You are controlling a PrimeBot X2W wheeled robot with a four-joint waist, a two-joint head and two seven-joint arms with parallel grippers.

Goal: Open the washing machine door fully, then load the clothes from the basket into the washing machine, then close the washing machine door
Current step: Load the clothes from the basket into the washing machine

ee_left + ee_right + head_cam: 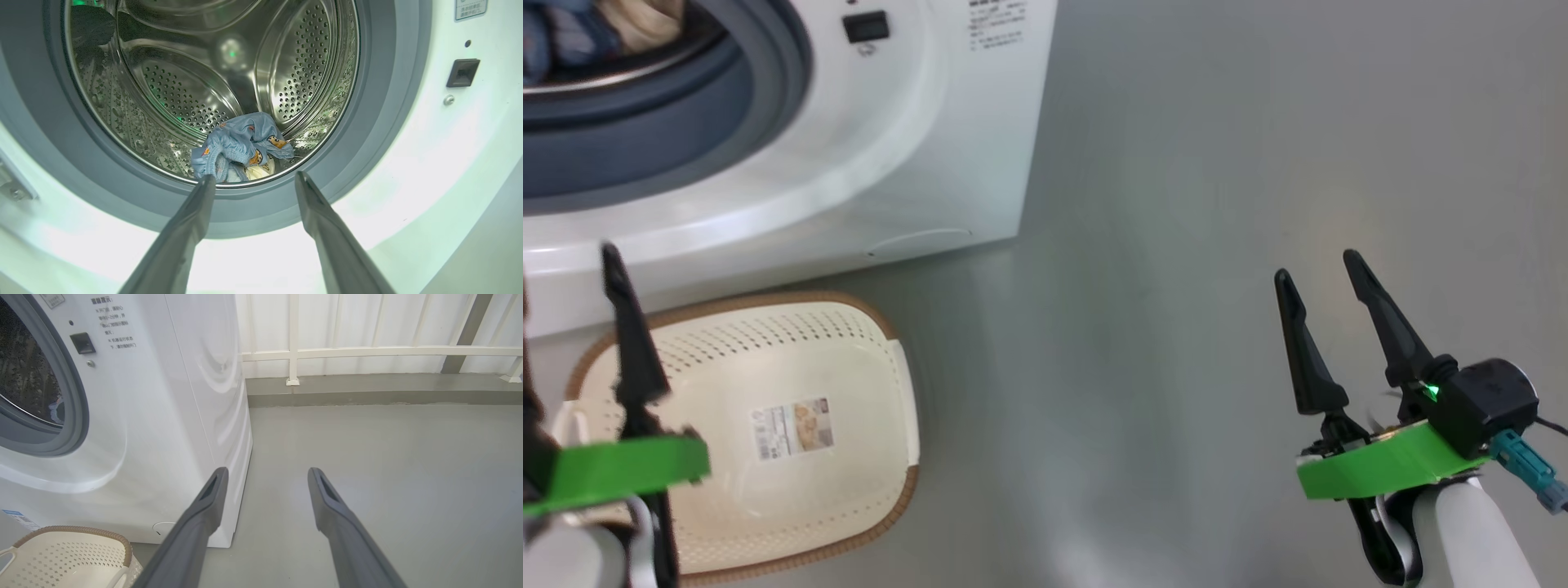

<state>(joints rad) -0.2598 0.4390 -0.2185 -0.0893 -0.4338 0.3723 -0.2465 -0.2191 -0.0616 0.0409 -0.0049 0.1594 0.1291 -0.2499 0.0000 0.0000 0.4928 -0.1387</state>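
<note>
Left gripper (253, 179), right gripper (265, 473) gape empty. Open floor (388, 457) right of washing machine (163, 416). Left wrist view: clothes (241, 143) at lip of drum (184, 85).

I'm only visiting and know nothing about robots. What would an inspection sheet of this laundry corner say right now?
Surface: smooth grey floor.
Job's things: washing machine with its steel drum open to view; clothes lie low at the drum's front; basket stands on the floor before the machine, with just its label seen inside.
Clutter: nothing seen.
Grippers: left gripper open, holding nothing, pointing at the drum mouth; right gripper open, holding nothing, over the floor beside the machine.
Cables: a thin dark cable at the right wrist.
Surroundings: white railing before a pale panelled wall.
</note>
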